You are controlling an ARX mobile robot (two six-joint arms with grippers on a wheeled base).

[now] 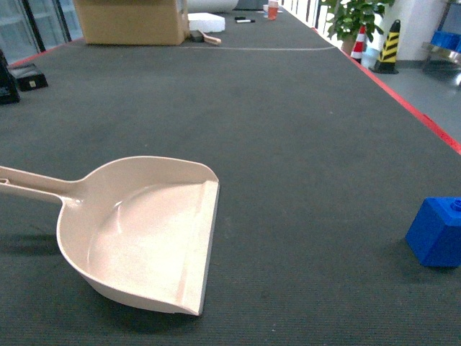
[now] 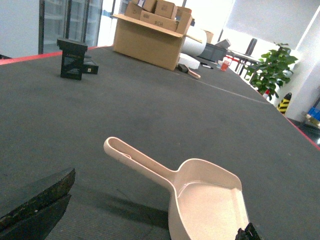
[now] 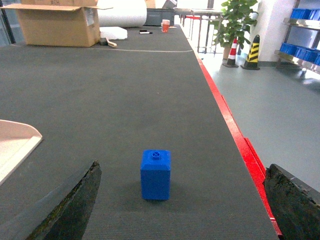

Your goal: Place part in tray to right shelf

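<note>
The little blue block (image 1: 438, 232) sits on the dark worktop (image 1: 288, 130), close to the right edge with the red strip. It stands up with its small round stud on top. Nothing is touching it.

The right tool (image 3: 182, 200) is low over the worktop with its two black fingers (image 3: 70, 205) spread wide. The block sits between them, a bit ahead, and they do not touch it.

The cream scoop (image 1: 144, 231) lies flat on the worktop near the front edge, on the left side, well apart from the block. Its long handle points to the left edge and its flat lip faces right. The scoop has nothing in it.

The left tool (image 2: 145, 222) hangs near the scoop's bowl. Its fingers are spread apart and hold nothing.

A big cardboard box (image 1: 130, 20) stands far back on the worktop.
</note>
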